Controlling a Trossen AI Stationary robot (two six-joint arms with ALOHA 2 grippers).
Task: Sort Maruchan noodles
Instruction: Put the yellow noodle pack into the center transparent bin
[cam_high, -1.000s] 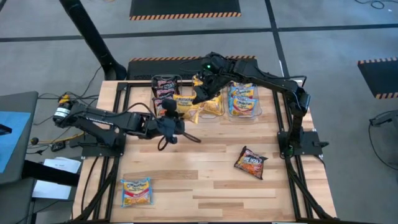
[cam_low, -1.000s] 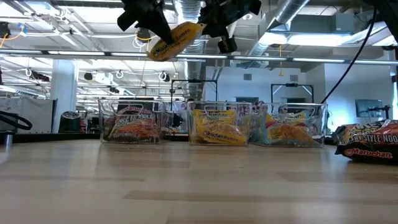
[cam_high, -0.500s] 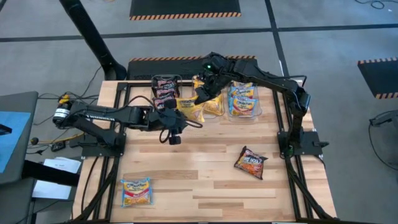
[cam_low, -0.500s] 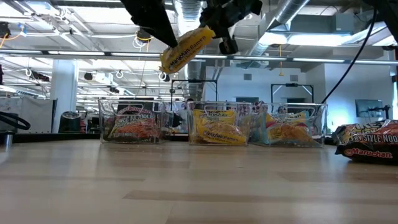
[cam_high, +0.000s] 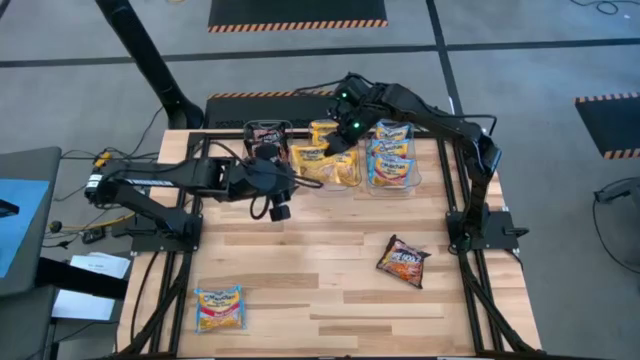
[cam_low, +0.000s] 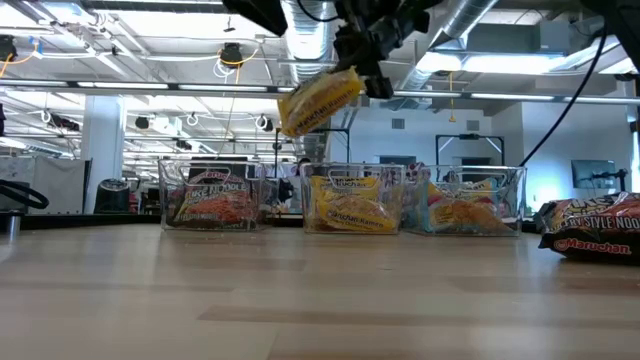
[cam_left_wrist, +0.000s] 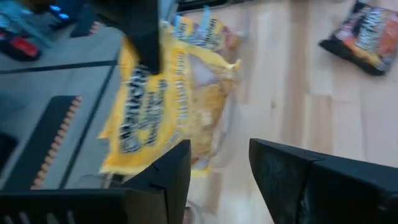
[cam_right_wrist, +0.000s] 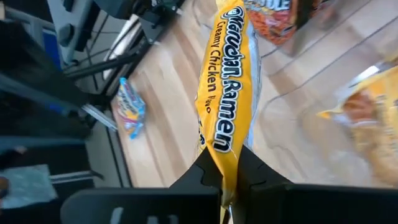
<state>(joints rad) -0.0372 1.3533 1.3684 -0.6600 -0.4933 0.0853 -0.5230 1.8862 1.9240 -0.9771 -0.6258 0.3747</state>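
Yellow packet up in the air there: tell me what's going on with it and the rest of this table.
The right gripper is shut on the yellow packet, holding it above the three clear tubs at the table's far edge. The left gripper stands open just beside it, holding nothing. The tubs hold packets sorted by colour. Two packets lie loose on the table: a dark one and a blue-yellow one.
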